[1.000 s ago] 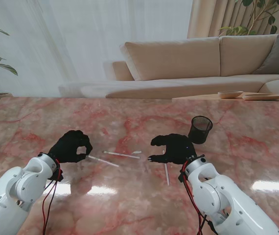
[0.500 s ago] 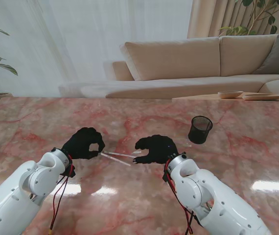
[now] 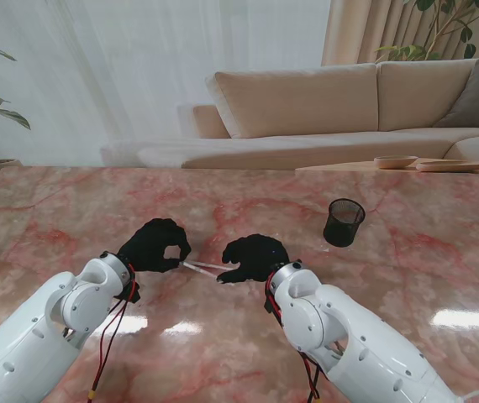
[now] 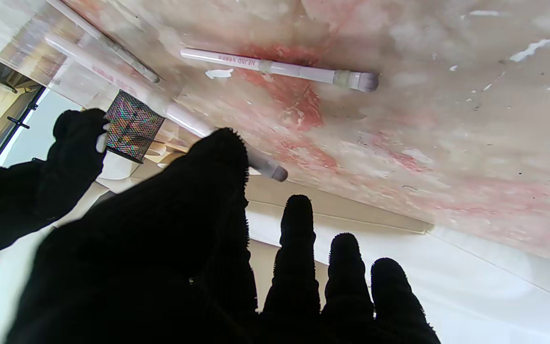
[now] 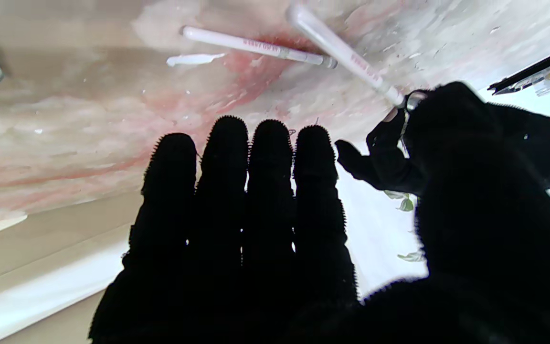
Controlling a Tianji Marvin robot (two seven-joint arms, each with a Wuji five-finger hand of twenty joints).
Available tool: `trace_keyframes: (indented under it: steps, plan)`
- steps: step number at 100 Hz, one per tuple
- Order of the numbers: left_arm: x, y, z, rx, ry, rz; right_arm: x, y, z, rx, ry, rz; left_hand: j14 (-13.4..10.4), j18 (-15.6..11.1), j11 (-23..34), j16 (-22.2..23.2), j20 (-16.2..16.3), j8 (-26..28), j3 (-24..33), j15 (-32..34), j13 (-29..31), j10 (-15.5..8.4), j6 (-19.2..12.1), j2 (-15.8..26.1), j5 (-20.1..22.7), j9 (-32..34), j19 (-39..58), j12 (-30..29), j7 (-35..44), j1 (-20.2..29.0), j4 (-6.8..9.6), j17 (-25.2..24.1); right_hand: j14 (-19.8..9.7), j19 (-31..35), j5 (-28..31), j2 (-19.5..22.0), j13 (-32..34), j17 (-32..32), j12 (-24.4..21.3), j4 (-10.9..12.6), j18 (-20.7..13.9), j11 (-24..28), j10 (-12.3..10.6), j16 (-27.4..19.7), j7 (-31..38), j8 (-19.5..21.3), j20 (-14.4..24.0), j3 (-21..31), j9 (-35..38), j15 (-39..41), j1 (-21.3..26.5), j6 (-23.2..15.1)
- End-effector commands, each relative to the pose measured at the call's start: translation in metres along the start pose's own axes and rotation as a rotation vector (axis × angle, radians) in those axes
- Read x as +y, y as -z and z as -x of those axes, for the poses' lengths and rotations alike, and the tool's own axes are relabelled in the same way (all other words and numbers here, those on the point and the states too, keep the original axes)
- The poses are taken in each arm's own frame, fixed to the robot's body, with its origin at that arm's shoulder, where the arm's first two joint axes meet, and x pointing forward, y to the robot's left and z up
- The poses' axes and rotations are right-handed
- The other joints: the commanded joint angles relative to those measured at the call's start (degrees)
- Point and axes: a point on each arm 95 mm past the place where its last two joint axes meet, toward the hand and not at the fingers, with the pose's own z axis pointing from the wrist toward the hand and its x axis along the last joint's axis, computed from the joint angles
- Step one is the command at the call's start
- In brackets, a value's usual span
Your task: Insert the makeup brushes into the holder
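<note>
Brushes are the matter here: one white-handled makeup brush (image 3: 199, 267) is pinched at one end between thumb and forefinger of the left hand (image 3: 157, 245), lifted clear of the marble surface (image 3: 71, 210), its free end reaching toward the right hand (image 3: 252, 257). A second brush (image 4: 280, 69) lies flat on the surface just beyond the held one, and a third brush (image 4: 112, 52) shows in the left wrist view, lying farther toward the holder. The holder (image 3: 343, 222), a black mesh cup, stands upright well apart from both hands, off to the right of the right hand and farther from me. The right hand is cupped with its four fingers (image 5: 237, 200) pressed side by side and the thumb apart; it holds nothing that I can see. My reading is that the step in hand is a handover, left to right, since the holder sits on the right side. Next, the right hand would need to close on the free end of the shaft before the left lets go, then carry it to the holder and tip it upright over the rim.
</note>
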Motion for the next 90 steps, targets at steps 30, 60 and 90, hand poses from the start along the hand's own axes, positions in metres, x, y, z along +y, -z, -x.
trace_keyframes:
  steps: [30,60,90]
  plan:
    - [0.0,-0.005,-0.004,0.021,0.001,0.0,-0.005,-0.012,-0.003,-0.03,-0.031,-0.108,1.3,-1.0,-0.1,0.4,0.5,2.3,-1.1,1.5,-0.4,0.4,-3.5,2.4,3.6,0.9,-0.4,0.8,6.2,1.3,-0.92,-0.4,2.0,4.1,2.9,1.0,4.5,2.1,0.0,-3.4,1.5,1.2,2.4,1.6,2.2,-1.4,0.7,-2.2,3.3,1.8,-2.3,2.1]
    - [-0.001,-0.006,-0.006,0.034,0.0,-0.001,-0.009,-0.021,-0.004,-0.053,-0.065,-0.146,1.3,-1.0,-0.1,0.4,0.4,2.4,-1.4,1.6,-0.3,0.4,-3.5,2.6,3.6,1.0,-0.5,0.8,6.4,1.5,-0.98,-0.4,2.6,4.6,2.6,0.8,4.8,2.8,-0.5,-3.2,2.1,0.8,3.3,1.4,2.3,-2.3,0.5,-2.1,3.4,1.8,-1.7,3.0]
    - [0.0,-0.007,-0.008,0.044,0.002,0.003,-0.013,-0.031,-0.003,-0.067,-0.103,-0.191,1.2,-0.9,0.0,0.5,0.4,2.4,-1.5,1.7,-0.1,0.4,-3.7,2.6,3.6,1.2,-0.4,0.8,6.5,1.7,-1.05,-0.3,2.3,4.3,2.3,0.0,4.6,2.8,-0.4,-3.0,1.8,0.9,2.9,1.0,2.8,-2.5,0.1,-1.6,3.1,1.6,-0.4,2.5]
